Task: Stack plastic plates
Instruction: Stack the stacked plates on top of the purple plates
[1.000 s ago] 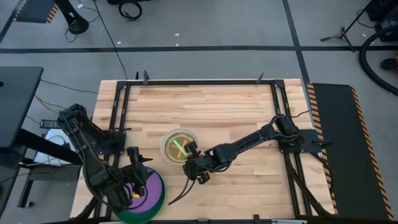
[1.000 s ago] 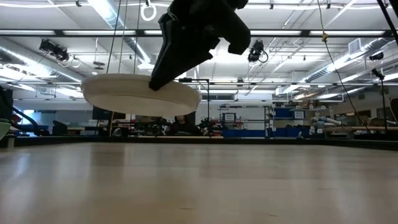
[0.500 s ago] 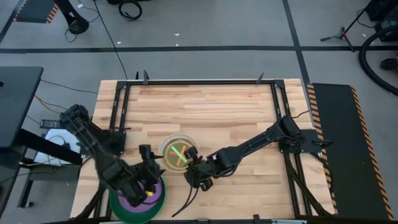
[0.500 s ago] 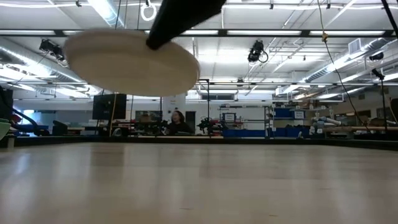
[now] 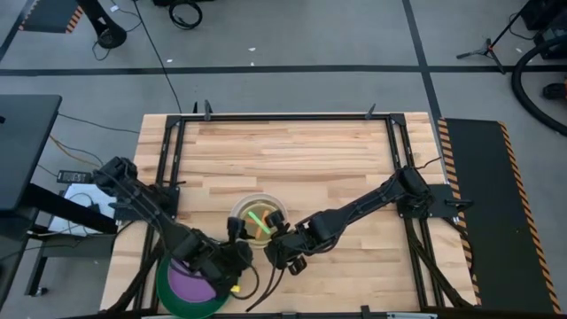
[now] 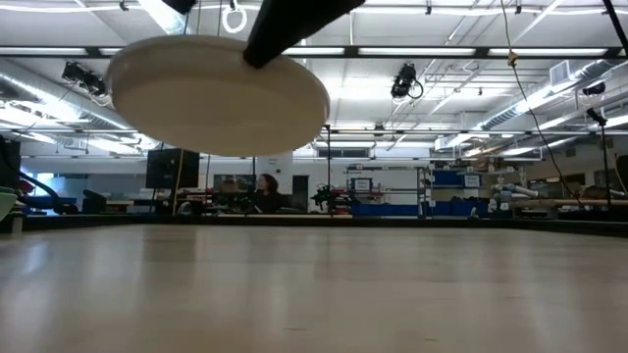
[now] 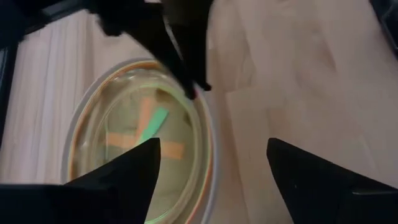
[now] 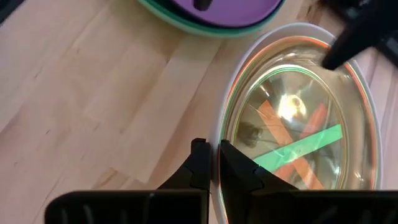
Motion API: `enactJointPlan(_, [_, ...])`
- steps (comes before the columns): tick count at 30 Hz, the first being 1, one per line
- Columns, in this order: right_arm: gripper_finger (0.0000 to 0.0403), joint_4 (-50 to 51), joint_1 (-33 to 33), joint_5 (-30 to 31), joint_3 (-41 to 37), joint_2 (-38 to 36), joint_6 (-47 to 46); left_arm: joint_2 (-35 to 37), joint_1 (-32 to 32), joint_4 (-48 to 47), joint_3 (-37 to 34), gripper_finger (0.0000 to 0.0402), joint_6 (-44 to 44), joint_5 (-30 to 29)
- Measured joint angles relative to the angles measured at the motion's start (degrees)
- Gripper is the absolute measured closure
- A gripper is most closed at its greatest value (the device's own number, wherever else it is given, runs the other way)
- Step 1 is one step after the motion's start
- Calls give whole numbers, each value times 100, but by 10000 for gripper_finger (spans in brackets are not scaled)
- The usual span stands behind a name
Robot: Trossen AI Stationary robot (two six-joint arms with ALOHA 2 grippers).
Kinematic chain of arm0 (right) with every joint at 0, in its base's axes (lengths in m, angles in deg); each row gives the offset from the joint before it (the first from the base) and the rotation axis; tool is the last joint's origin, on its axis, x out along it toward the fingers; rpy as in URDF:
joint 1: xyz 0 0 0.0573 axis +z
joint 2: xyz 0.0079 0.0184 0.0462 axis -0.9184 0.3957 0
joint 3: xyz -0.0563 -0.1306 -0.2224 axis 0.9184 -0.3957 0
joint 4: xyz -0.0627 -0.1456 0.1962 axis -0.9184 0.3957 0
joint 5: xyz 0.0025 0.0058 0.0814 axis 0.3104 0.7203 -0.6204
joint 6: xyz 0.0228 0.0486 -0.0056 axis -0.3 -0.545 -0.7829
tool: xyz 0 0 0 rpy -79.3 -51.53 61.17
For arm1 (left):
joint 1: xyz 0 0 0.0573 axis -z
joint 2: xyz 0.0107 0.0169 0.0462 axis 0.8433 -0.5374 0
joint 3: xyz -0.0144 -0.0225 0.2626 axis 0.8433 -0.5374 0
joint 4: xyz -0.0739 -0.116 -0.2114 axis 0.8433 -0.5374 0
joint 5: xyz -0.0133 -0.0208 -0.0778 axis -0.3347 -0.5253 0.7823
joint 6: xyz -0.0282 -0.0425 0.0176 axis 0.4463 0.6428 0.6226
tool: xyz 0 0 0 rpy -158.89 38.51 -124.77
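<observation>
Your right gripper (image 5: pixel 282 237) has its fingers pinched nearly closed on the rim of the stacked translucent small plates (image 5: pixel 258 216) — lifted clear of the counter (image 5: pixel 301 155), lower centre of the high view. Your left gripper (image 5: pixel 237 252) is spread wide, just beside them. The purple plate (image 5: pixel 188 282) sits on a green one (image 5: pixel 168 297) at the counter's lower-left edge; the upper boards lie bare.

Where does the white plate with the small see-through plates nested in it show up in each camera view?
High view: white plate, low centre, between both end effectors.
Low view: upper left, seen from below, lifted off the table.
Left wrist view: left half.
Right wrist view: right half, its rim pinched by the right end effector.
Shared landmark: the crossed green and orange strips seen inside the plate.
</observation>
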Motion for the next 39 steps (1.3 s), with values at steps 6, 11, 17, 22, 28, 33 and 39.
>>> enactJointPlan(6, [379,161,10,23,0,0,-70,-1,-230,-77,0,88,92,-17])
enactJointPlan(11, [379,158,54,260,0,0,60,-240,-377,-255,4,88,90,103])
enactJointPlan(17, [380,155,106,1010,0,0,80,-641,-397,-291,4,88,11,120])
enactJointPlan(22, [379,150,108,934,0,0,47,-782,-450,-293,7,88,39,69])
enactJointPlan(28, [378,109,114,911,0,0,-129,-782,-513,-480,7,88,135,-514])
enactJointPlan(33, [377,85,111,688,2,0,-679,-782,-537,-780,7,102,411,-1075])
enactJointPlan(39, [377,-206,105,689,2,0,-1928,-784,-496,-952,3,111,454,-1451])
